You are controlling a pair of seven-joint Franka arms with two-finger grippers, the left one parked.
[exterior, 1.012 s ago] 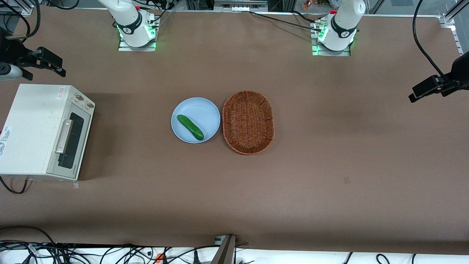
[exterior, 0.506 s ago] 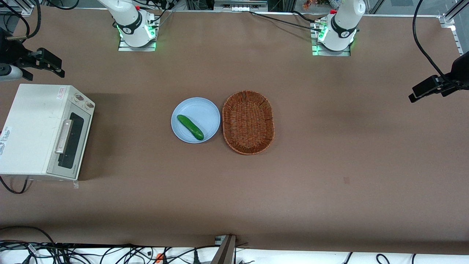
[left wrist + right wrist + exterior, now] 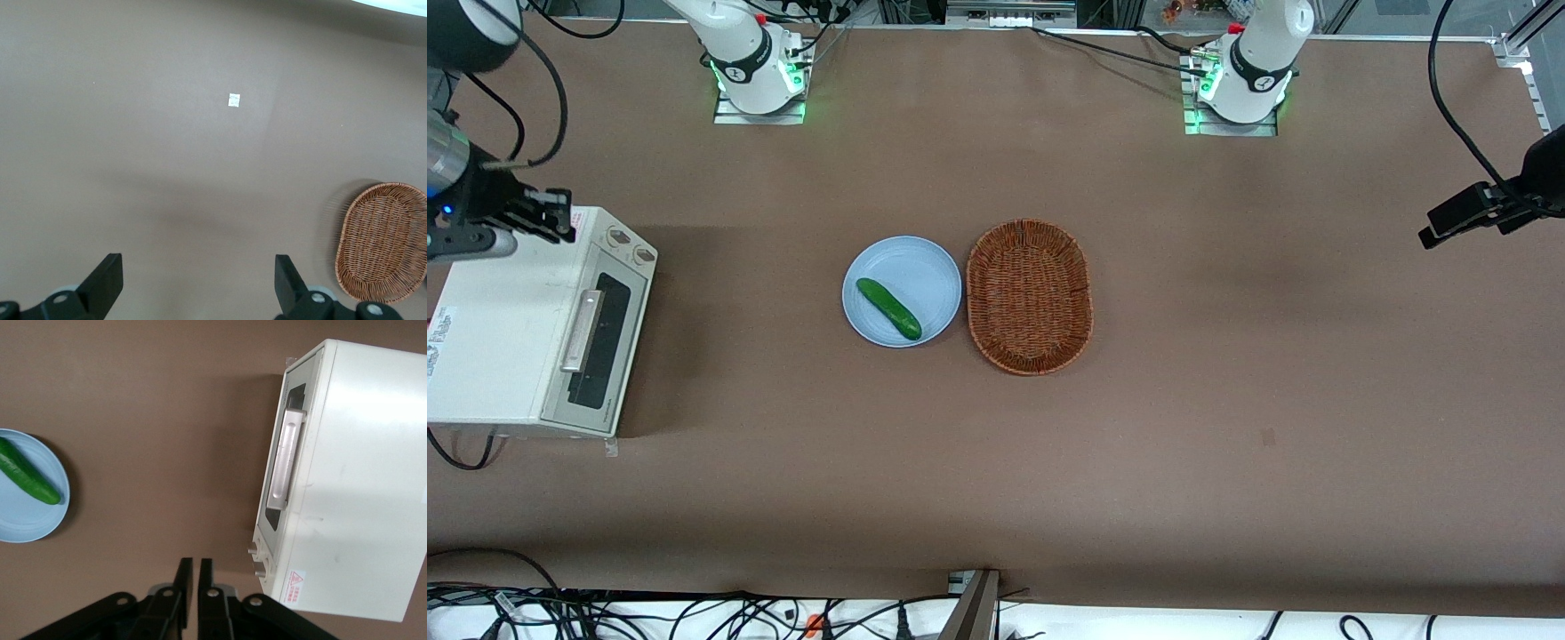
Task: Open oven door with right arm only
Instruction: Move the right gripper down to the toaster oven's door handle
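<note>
You have two open containers near the middle of the bench (image 3: 1227, 427). The wicker basket (image 3: 1030, 296) holds nothing. Just beside it, toward the working arm's end, sits the light blue plate (image 3: 903, 291), and on it lies one green cucumber (image 3: 888, 308), set slantwise across the dish. In the right wrist view you see the same plate (image 3: 30, 513) with the cucumber (image 3: 28, 479) on it.

Well apart from the plate, at the working arm's end of the bench, you find the oven (image 3: 511, 320), a white box with its front turned toward the plate. The oven door (image 3: 596, 351) is shut, flush against the body, its dark window and silver bar handle (image 3: 582, 331) facing the middle of the bench. The two round knobs (image 3: 630, 245) sit on the strip beside the door, at the end farther from the front camera. The wrist camera shows you the door (image 3: 285, 463) closed too, with the handle (image 3: 283, 463) running along it.

The right arm (image 3: 734, 40) reaches out to the oven's corner farthest from the front camera. Its gripper (image 3: 543, 213) hangs above the top of the oven near the warning sticker. In the wrist view the gripper (image 3: 191, 577) has its jaws pressed together, only a thin slit between the fingers (image 3: 183, 577); they hold nothing and touch neither door nor handle.
</note>
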